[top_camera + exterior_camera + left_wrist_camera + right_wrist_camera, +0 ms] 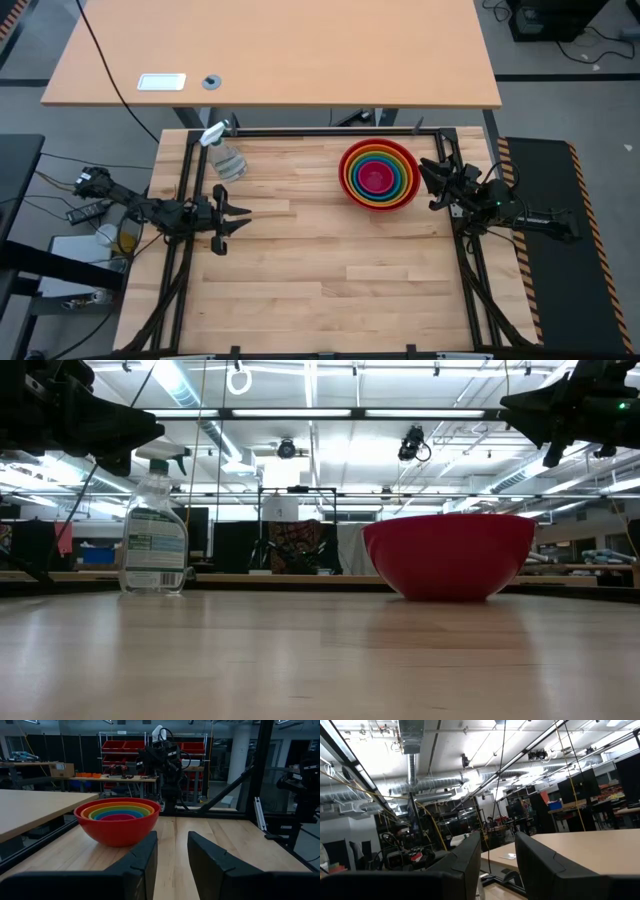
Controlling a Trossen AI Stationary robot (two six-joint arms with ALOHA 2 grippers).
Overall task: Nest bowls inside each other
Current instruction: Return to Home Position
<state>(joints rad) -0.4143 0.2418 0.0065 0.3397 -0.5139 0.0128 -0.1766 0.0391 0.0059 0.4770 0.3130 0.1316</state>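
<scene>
- Bowls (378, 174) are nested far right, red outermost.
- Left gripper (240, 219) is held at left edge, parted, empty.
- Right gripper (428, 186) is held beside bowls, parted, empty.

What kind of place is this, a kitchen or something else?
Probably a robotics lab or workshop, not a kitchen: red parts bins in the background, bare ducts and strip lights overhead, and two arms idle beside the table, left gripper and right gripper open.
</scene>
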